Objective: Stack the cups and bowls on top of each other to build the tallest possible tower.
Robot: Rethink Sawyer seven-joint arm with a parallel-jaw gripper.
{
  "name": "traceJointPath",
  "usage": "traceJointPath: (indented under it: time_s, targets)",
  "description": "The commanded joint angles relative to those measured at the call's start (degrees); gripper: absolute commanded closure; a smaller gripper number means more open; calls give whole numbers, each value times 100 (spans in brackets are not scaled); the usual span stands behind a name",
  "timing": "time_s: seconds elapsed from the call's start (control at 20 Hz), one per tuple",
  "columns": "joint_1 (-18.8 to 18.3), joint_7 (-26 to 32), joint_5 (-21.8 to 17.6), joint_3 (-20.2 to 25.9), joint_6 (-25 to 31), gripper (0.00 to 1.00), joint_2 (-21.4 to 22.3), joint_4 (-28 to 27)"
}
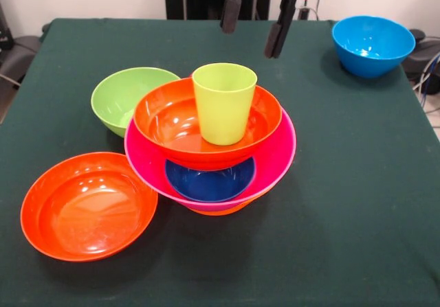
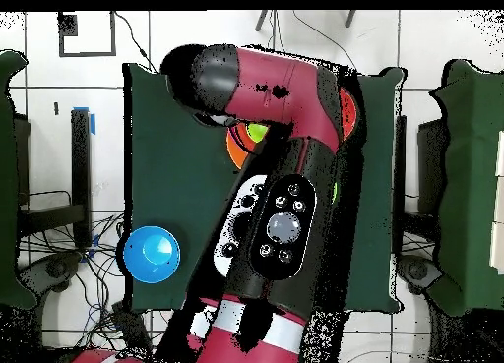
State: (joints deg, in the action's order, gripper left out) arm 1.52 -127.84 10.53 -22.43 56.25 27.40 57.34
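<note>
The tower stands mid-table. A big pink bowl [image 1: 278, 157] rests on an orange rim [image 1: 220, 210] and holds a small dark blue bowl [image 1: 210, 182]. A big orange bowl [image 1: 165, 121] sits on top, tilted slightly, with the lime green cup [image 1: 223, 102] upright in it. The cup also shows in the overhead view [image 2: 257, 133]. My gripper [image 1: 251, 40] hangs above and behind the tower, open and empty, its black fingers [image 1: 278, 29] apart. A green bowl [image 1: 120, 94] touches the tower's left side. The yellow-orange and red-pink cups are out of view.
A shallow red-orange bowl [image 1: 88, 205] lies at the front left. A light blue bowl [image 1: 372, 44] stands alone at the far right corner; it also shows in the overhead view [image 2: 152, 253]. The arm [image 2: 281, 216] hides most of the table from overhead.
</note>
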Motion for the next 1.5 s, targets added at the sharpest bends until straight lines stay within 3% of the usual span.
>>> traceJointPath:
  time_s: [0.05,0.35,0.75,0.95,1.2,1.35,1.5]
  targets:
    - [399,-1421,27,128,339,0,-50,518]
    - [862,-2171,183,-168,-87,0,-54,887]
    - [1232,-3111,749,-247,-632,0,-119,1460]
    - [1387,-4670,1596,-343,-717,0,-290,1725]
    - [1812,-6315,1950,-1093,-615,0,-857,1523]
    - [1870,-6786,2192,-1143,-901,0,-1030,1628]
    - [1824,-6639,2144,-1037,-1095,0,-1051,1719]
